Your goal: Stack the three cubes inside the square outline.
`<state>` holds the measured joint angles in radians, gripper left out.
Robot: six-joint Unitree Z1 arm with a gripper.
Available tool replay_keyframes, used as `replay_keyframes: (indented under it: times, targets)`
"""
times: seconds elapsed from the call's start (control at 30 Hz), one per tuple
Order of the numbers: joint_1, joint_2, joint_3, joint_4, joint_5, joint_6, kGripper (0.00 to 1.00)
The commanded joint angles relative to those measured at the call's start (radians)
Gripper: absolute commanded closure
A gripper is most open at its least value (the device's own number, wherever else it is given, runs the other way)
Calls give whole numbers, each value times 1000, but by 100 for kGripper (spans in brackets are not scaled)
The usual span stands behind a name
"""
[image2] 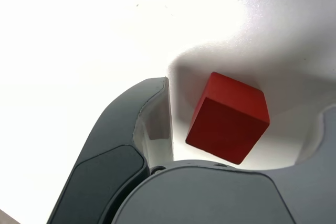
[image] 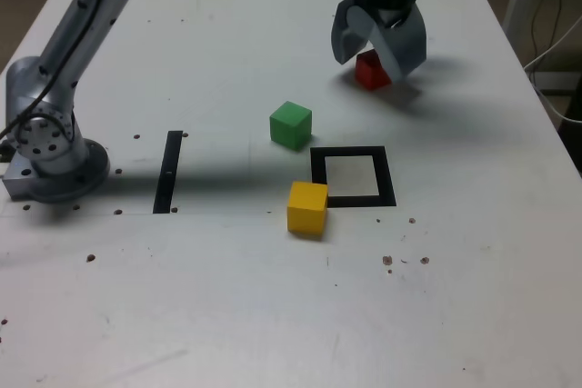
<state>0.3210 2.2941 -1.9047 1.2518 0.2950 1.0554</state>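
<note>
Surface: white tabletop (image: 227, 315), scuffed and dotted with small dark specks and screw holes; the arm's grey base (image: 45, 147) sits at the exterior view's left edge.
Square outline: black square outline (image: 354, 176) with a pale blank centre, lying a little to the exterior view's right of mid-table; nothing is inside it.
Black strip: a straight black strip (image: 169, 170) lies between the base and the cubes, apart from the task's things.
Green cube: green cube (image: 291, 124) stands just beyond the outline's far-left corner, close to it but apart.
Yellow cube: yellow cube (image: 307, 207) sits at the outline's near-left corner, touching or overlapping the frame's edge; which of the two I cannot tell.
Red cube: red cube (image: 371, 70) rests on the tabletop well beyond the outline, toward the far edge.
End effector: end effector (image: 380, 43) is released, jaws spread wide on either side of the red cube (image2: 228, 117); the wrist view shows a clear gap between the cube and each jaw.
Step in hand: judged to be the first pick, lined up on the red cube, with no cube placed yet.
Next move: likely needs the jaws closing squarely on opposite faces, since the cube looks turned relative to them, then a lift and a carry to the outline's centre.
</note>
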Motion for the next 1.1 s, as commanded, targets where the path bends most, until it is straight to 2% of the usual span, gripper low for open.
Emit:
replay_keyframes:
  times: [0.0, 0.27, 0.4, 1.07]
  targets:
    - [-2, 10, -6, 3, 0, -15, 17]
    - [-13, 28, -17, 10, 1, -49, 55]
    - [-19, 27, -19, 13, -2, -49, 65]
    - [-26, 4, -18, 39, -21, -79, 67]
